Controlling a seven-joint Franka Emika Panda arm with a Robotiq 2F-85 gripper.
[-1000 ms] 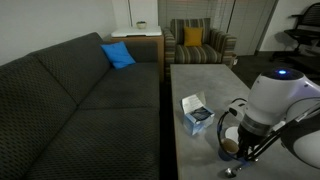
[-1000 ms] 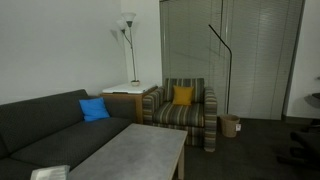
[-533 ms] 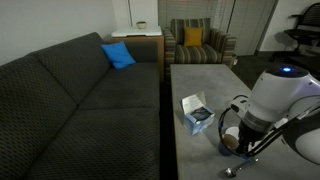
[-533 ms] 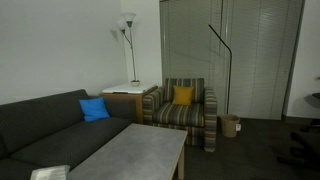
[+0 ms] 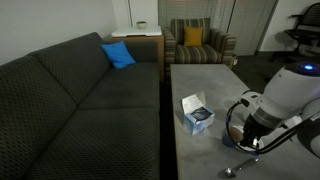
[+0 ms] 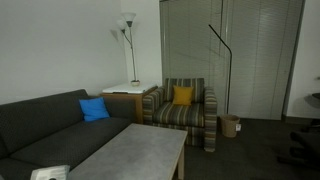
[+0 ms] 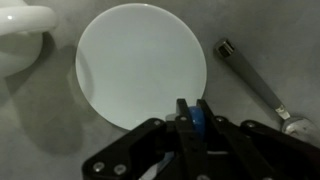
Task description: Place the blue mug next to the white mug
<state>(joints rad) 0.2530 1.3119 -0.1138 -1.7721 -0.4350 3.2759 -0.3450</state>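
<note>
In the wrist view my gripper (image 7: 192, 104) is shut on a blue rim or handle, the blue mug (image 7: 193, 121); the rest of the mug is hidden behind the fingers. It hangs over the near edge of a flat white plate (image 7: 140, 62). The white mug (image 7: 20, 30) stands at the top left, beside the plate. In an exterior view my gripper (image 5: 246, 140) is low over the grey table (image 5: 200, 80) at its near right part, and the arm hides the white mug.
A metal spoon (image 7: 252, 82) lies right of the plate; it also shows at the table's near edge (image 5: 232, 170). A blue-and-white box (image 5: 196, 115) stands left of the arm. A dark sofa (image 5: 80, 100) runs along the table, with a striped armchair (image 5: 197, 42) beyond.
The arm has shifted to the right and turned. The brownish mug opening seen under the gripper earlier still shows now.
</note>
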